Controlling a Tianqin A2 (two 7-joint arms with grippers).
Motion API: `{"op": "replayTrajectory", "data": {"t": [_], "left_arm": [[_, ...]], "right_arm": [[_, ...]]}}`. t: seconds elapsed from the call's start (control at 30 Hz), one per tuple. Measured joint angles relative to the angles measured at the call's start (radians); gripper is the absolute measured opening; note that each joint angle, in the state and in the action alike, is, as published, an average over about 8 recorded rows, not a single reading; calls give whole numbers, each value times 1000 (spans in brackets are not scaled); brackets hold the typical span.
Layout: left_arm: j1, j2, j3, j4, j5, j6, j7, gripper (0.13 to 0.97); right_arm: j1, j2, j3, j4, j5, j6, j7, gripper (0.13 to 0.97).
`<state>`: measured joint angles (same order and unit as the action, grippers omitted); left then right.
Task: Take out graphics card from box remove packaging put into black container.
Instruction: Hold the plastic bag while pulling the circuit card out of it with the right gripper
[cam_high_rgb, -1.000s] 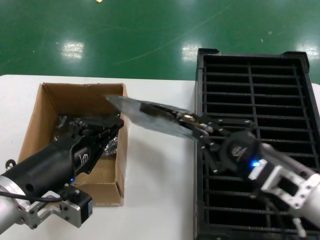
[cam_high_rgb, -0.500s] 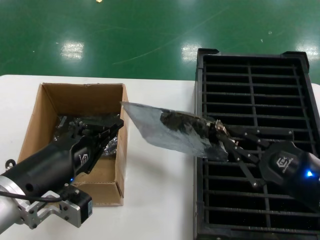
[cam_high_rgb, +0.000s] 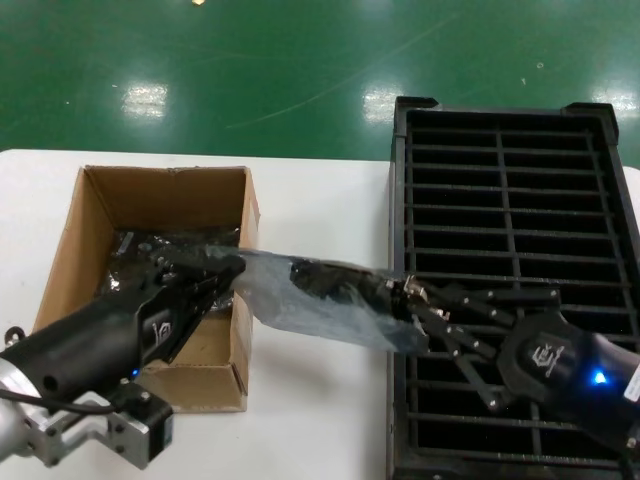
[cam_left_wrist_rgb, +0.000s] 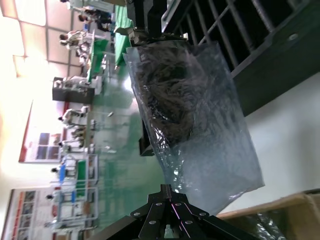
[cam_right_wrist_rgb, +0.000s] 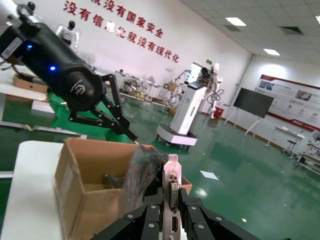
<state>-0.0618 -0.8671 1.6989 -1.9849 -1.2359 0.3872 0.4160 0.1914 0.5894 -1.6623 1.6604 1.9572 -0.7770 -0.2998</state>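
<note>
Right gripper (cam_high_rgb: 408, 300): clamped on the bracket end of the graphics card (cam_high_rgb: 335, 283), over the near-left edge of the black container (cam_high_rgb: 510, 190).
Graphics card: inside the packaging (cam_high_rgb: 300, 300), stretched level from the right gripper toward the left gripper (cam_high_rgb: 232, 268); silver bracket with a white port between the right gripper's fingers in the right wrist view.
Packaging: far end at the left gripper's tips, above the box's right wall.
Left gripper: over the box (cam_high_rgb: 150, 200); cannot tell whether pinching the bag.
Box: on the white desk (cam_high_rgb: 320, 200), under the left gripper, more shiny bags inside.
</note>
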Motion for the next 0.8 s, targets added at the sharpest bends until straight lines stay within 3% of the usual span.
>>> {"op": "replayTrajectory", "data": {"t": [0.17,0.33,0.47,0.63,0.8], "left_arm": [[-23,-77,-23,11,-132,80,32,139],[-94,-145,-35,37,-271,216,53,144],[-168,-174,-14,59,-337,329,61,148],[-251,-179,30,87,-358,431,98,183],[-327,-156,75,126,-292,470,89,218]], "right_arm": [[-6,-2,3,-8,11,-27,-27,186],[-12,-6,10,-17,22,-48,-56,186],[-13,-9,13,-23,26,-62,-78,186],[-13,-11,12,-25,27,-76,-99,186],[-12,-12,8,-19,26,-84,-109,186]]}}
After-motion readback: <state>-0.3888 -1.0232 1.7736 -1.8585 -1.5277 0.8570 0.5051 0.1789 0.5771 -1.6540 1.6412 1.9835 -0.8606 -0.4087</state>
